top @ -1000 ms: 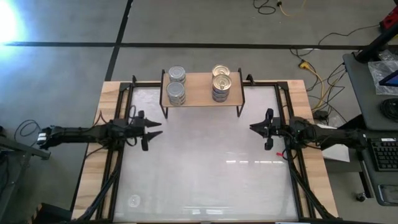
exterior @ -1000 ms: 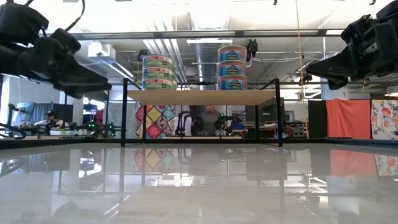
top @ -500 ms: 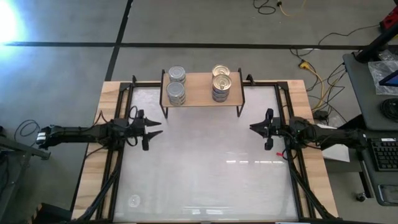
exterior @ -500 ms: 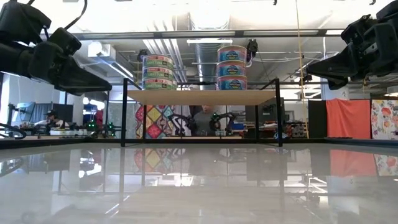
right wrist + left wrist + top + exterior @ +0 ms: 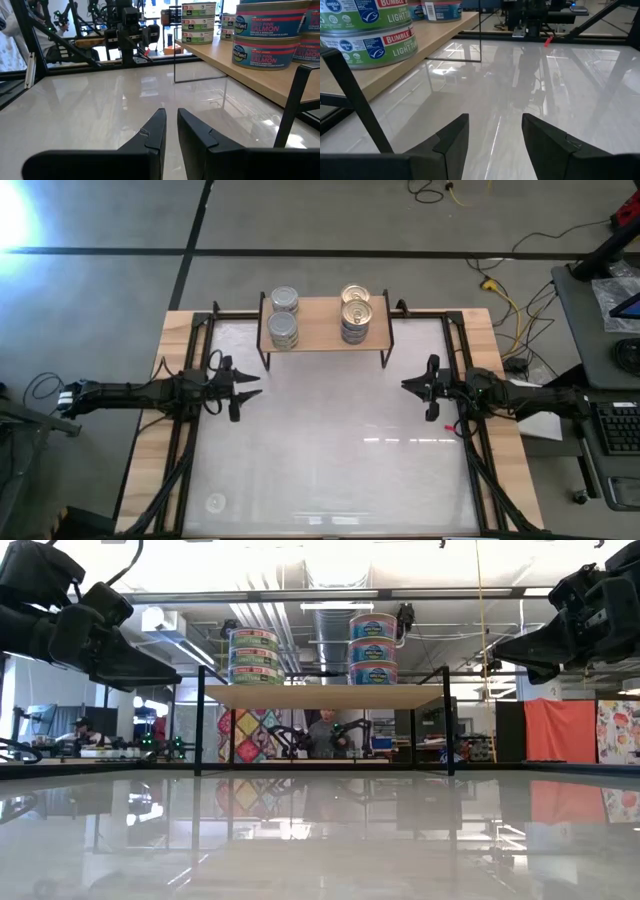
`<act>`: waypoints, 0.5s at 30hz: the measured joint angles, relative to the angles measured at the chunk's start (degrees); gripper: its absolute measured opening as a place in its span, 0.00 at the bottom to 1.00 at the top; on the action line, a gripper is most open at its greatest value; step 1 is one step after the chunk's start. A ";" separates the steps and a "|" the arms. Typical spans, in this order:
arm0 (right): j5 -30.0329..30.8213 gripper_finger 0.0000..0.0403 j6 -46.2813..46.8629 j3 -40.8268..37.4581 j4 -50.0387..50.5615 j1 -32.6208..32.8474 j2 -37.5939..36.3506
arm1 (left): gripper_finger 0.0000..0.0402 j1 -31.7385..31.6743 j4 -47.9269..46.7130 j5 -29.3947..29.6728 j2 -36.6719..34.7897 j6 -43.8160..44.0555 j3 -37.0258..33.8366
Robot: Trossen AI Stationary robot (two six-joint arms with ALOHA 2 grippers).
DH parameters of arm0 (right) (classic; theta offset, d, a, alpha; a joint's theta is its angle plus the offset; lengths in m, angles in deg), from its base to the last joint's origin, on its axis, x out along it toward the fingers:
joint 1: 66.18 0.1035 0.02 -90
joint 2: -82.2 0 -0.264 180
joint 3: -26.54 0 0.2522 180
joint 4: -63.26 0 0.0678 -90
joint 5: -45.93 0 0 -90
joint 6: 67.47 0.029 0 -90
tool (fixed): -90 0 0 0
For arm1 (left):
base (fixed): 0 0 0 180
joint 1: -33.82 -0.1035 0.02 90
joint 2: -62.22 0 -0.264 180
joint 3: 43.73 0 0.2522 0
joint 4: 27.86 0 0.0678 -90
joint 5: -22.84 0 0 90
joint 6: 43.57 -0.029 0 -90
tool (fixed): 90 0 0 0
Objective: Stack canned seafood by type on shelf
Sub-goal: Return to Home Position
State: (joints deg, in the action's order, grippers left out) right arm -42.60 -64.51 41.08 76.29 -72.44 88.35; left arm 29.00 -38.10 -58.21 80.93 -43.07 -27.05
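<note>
We find the shelf (image 5: 322, 323) standing at the far edge of the tabletop (image 5: 320, 470). Its left end carries the silver-topped cans (image 5: 284, 330) with green labels. Its right part carries the gold-topped cans (image 5: 355, 321) with blue labels. In the low view each group rises three cans high. The left hand (image 5: 250, 386) hovers over the tabletop's left side, fingers spread and empty. The right hand (image 5: 408, 386) hovers over the right side, fingers almost together and empty. Both hands are well apart from the shelf.
</note>
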 joint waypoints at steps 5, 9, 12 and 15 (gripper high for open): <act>0.00 0.09 0.00 0.00 0.00 0.00 0.00 | 0.42 0.00 0.03 -0.02 0.36 0.01 0.00; 0.00 0.09 0.00 0.00 0.00 0.00 0.00 | 0.42 0.00 0.05 -0.02 0.60 0.01 0.00; 0.01 0.10 0.00 0.00 0.00 0.00 0.00 | 0.42 0.00 0.05 -0.03 0.60 0.01 0.00; 0.00 0.09 0.00 -0.01 0.00 0.00 0.00 | 0.42 0.00 0.05 -0.04 0.60 0.01 0.00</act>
State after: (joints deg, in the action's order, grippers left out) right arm -42.60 -64.51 41.07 76.29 -72.44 88.35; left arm 29.00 -38.05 -58.25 81.53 -43.06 -27.05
